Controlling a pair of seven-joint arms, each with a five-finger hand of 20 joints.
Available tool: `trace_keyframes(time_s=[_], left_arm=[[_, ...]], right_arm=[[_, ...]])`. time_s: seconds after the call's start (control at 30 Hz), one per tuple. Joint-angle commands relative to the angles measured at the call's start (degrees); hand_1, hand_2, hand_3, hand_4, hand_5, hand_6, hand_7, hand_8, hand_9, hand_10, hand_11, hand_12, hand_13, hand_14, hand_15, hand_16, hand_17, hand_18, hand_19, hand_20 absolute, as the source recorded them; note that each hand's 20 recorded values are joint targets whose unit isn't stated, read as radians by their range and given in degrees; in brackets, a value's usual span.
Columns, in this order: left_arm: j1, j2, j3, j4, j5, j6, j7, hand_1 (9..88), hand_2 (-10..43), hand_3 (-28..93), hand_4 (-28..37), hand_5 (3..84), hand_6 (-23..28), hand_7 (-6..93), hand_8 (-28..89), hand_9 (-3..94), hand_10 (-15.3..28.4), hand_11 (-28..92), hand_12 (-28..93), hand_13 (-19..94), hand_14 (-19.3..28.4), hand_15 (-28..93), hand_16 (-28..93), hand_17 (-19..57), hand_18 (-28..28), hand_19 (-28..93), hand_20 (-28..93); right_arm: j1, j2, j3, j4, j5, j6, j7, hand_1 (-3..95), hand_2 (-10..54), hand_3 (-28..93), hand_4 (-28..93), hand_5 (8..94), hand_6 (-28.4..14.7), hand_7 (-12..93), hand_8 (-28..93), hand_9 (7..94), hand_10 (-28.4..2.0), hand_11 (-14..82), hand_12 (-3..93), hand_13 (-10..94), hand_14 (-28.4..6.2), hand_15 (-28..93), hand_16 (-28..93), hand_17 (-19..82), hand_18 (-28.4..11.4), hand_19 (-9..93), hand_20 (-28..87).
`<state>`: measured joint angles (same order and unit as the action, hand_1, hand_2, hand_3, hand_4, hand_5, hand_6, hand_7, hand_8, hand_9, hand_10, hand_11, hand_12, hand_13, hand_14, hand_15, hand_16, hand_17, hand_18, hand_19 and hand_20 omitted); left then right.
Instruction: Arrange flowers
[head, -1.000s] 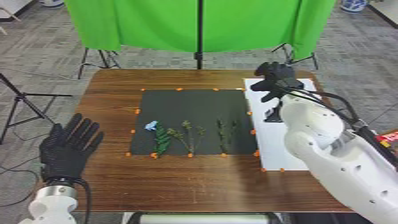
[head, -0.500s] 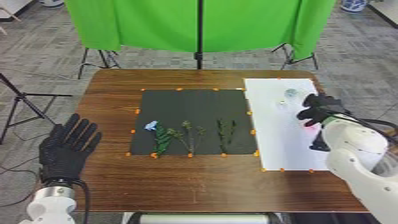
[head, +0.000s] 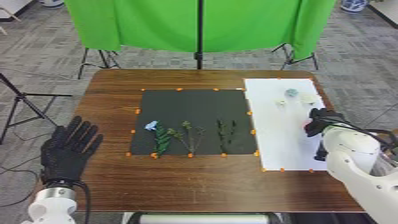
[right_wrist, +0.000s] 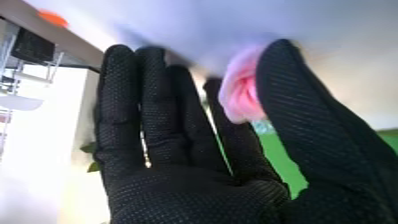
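In the head view my right hand (head: 322, 120) is low over the right edge of the white board (head: 282, 137), beside a pink flower (head: 307, 122). In the right wrist view the pink flower (right_wrist: 240, 90) lies between the thumb and the straight fingers of my right hand (right_wrist: 191, 195), not gripped. Farther up the board are a pale blue flower (head: 291, 93) and small whitish flowers (head: 281, 102). On the black sheet (head: 182, 107) lie a light blue flower (head: 150, 125), a leafy green stem (head: 162, 139), branching sprigs (head: 188, 136) and slender stems (head: 226, 136). My left hand (head: 67, 154) is open at the table's left edge.
Orange markers (head: 253, 132) line the edges of the black sheet and white board on the brown table (head: 195, 187). Beyond the far edge are a green cloth (head: 151, 27) and a dark upright pole (head: 200, 37).
My right hand has moved from the board's far end back toward the robot and to the right, uncovering small flowers. It has come down beside the pink one. The left hand stays in place.
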<state>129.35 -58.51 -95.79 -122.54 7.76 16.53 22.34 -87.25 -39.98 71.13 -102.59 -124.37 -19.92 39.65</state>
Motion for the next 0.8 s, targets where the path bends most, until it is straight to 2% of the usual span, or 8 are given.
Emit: trace_keyframes(time_s=[0.03,0.1,0.27,0.4,0.53,0.6,0.67,0.8], left_arm=[[1.2,-0.6,0.45,0.22,-0.43,0.91,-0.36,32.3,11.1,74,-28.2,44.9,7.0,17.2,-10,41.0,14.7,27,12,32,14.0,42,-6,-3.7,14.2,35,14],[1.4,-0.54,0.35,0.15,-0.53,0.82,-0.29,32.2,11.2,74,-28.3,45.0,6.9,17.2,-10,41.1,14.7,27,12,32,14.0,42,-6,-3.7,14.2,35,14],[1.7,-0.6,0.33,0.09,-0.47,0.68,-0.35,32.1,11.4,74,-28.3,45.0,6.9,17.2,-10,41.1,14.7,27,12,32,14.0,42,-6,-3.7,14.2,35,13],[1.9,-0.63,0.33,0.02,-0.65,0.67,-0.46,31.9,11.9,74,-28.3,45.1,6.9,17.3,-10,41.2,14.8,27,13,32,14.0,42,-6,-3.7,14.2,35,13],[1.7,-0.53,0.36,-0.01,-0.19,0.2,-0.55,31.6,12.3,74,-28.3,45.1,6.9,17.4,-10,41.2,14.8,27,13,32,14.1,42,-6,-3.7,14.2,35,14],[1.9,-0.68,0.1,0.25,0.31,-0.59,-1.65,31.4,12.3,74,-28.3,45.1,6.9,17.3,-10,41.2,14.8,27,13,32,14.1,42,-6,-3.7,14.2,35,13],[2.3,-0.85,-0.02,0.14,0.24,-0.53,-1.59,31.1,12.3,74,-28.3,45.0,7.0,17.0,-10,41.1,14.8,27,13,32,14.1,42,-6,-3.7,14.2,35,13],[1.6,-0.85,0.2,0.4,1.94,-0.28,-2.19,30.6,12.2,74,-28.3,44.7,7.0,16.8,-10,40.7,14.7,27,13,32,14.1,42,-6,-3.8,14.2,35,13]], right_arm=[[-1.8,-0.1,-0.7,1.2,-1.0,4.5,0.3,53.4,-1.4,69,-28,61.5,-3.2,23,-2,67.5,-14.4,21.0,28.6,55,-13.2,48,20,24,-22.3,68,24],[-2.0,0.0,-0.8,1.1,-1.3,6.1,0.1,56.8,-0.9,65,-28,65.7,-2.0,28,2,72.5,-12.8,19.0,34.7,58,-11.6,45,26,25,-21.8,67,26],[-2.4,0.4,-1.1,0.2,-1.7,10.0,-0.6,58.1,0.1,64,-28,67.9,-1.3,32,5,75.4,-11.9,19.0,35.7,60,-10.3,44,28,25,-21.6,67,26],[-0.9,0.9,-3.1,0.0,-2.1,15.5,-1.0,59.4,0.2,62,-28,67.9,-1.3,33,5,75.8,-11.7,17.9,35.8,60,-9.6,42,29,25,-21.2,66,26],[0.0,0.7,-3.2,-1.3,-1.9,17.4,-1.0,60.0,0.5,61,-28,68.0,-1.2,33,5,76.2,-11.1,16.7,35.4,61,-9.4,41,30,25,-20.9,65,25],[2.0,0.3,-4.0,-1.7,-0.5,17.7,-0.8,59.7,0.4,62,-28,68.4,-1.0,33,5,76.7,-10.9,16.1,35.1,61,-9.4,40,30,25,-20.9,64,25],[4.9,-0.2,-5.8,-2.1,-0.3,19.0,-1.1,59.6,0.3,63,-28,68.7,-0.9,33,4,77.1,-10.8,15.6,34.6,61,-9.3,40,30,25,-20.9,64,25],[10.0,-1.0,-9.7,-4.1,-0.6,20.4,-2.5,59.2,0.1,63,-28,68.9,-0.8,32,4,77.5,-10.8,15.2,33.9,62,-9.2,39,30,25,-21.0,64,25]])
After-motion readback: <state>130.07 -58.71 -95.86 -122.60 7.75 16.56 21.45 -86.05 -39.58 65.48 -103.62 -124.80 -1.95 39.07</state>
